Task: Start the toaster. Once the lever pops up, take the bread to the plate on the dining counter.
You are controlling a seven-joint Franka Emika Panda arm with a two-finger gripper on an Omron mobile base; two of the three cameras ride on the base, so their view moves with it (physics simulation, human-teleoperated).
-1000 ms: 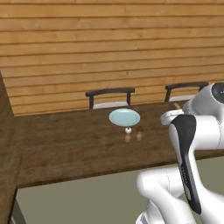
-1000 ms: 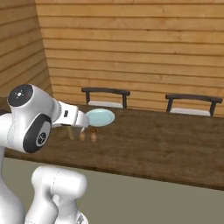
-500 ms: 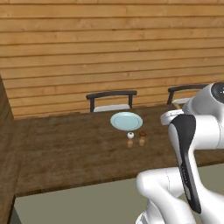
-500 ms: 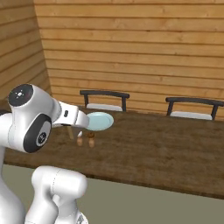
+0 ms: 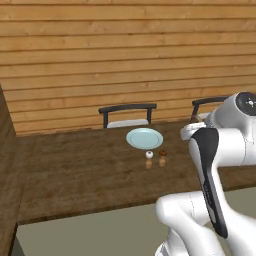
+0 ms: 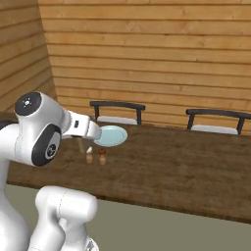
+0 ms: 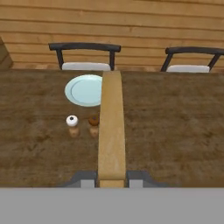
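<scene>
Held edge-on, the tan bread [image 7: 112, 127] is clamped in my gripper [image 7: 112, 179], which is shut on it, and the slice runs forward over the dining counter [image 7: 175, 122]. The pale blue plate [image 7: 85, 89] lies on the dark wooden top just left of the bread's far end. The same plate [image 5: 144, 137] sits at the far side of the counter [image 5: 75, 170], left of my arm. From the right base camera, my wrist partly covers the plate [image 6: 113, 135]. The toaster is out of view.
Two small shakers, one white-topped [image 7: 72, 122] and one brown-topped [image 7: 94, 121], stand just in front of the plate. Two dark chairs [image 7: 85, 54] [image 7: 192, 59] are behind the counter, against a wooden plank wall. A wooden side wall rises on the left [image 6: 19, 59].
Both base views have shifted slightly, so the base has moved; the counter and plate sit a little lower in the picture. The bread stays in the gripper.
</scene>
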